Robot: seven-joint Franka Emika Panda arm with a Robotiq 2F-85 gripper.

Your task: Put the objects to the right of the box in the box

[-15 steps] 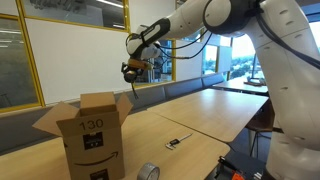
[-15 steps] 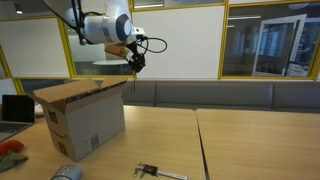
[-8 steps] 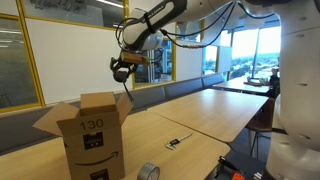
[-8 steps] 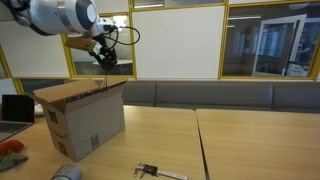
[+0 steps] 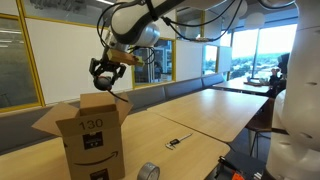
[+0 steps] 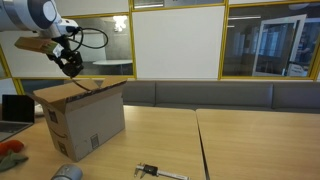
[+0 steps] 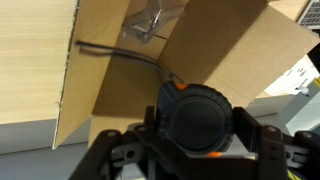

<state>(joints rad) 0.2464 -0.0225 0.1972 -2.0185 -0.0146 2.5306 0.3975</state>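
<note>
An open cardboard box (image 5: 88,137) (image 6: 82,120) stands on the wooden table in both exterior views. My gripper (image 5: 104,76) (image 6: 70,64) hangs just above the box's open top. In the wrist view it (image 7: 200,135) is shut on a round black tape measure with orange trim (image 7: 198,118), with the box's inside (image 7: 130,90) below. A roll of tape (image 5: 148,172) (image 6: 67,173) and a small black tool (image 5: 180,139) (image 6: 152,171) lie on the table beside the box.
A laptop (image 6: 14,108) and an orange thing (image 6: 10,150) sit beside the box at the table's edge. A bench runs along the window wall (image 6: 230,95). The robot's white base (image 5: 295,110) stands near the table's end.
My gripper has carried the tape measure sideways from beyond the box's flap to above the box opening.
</note>
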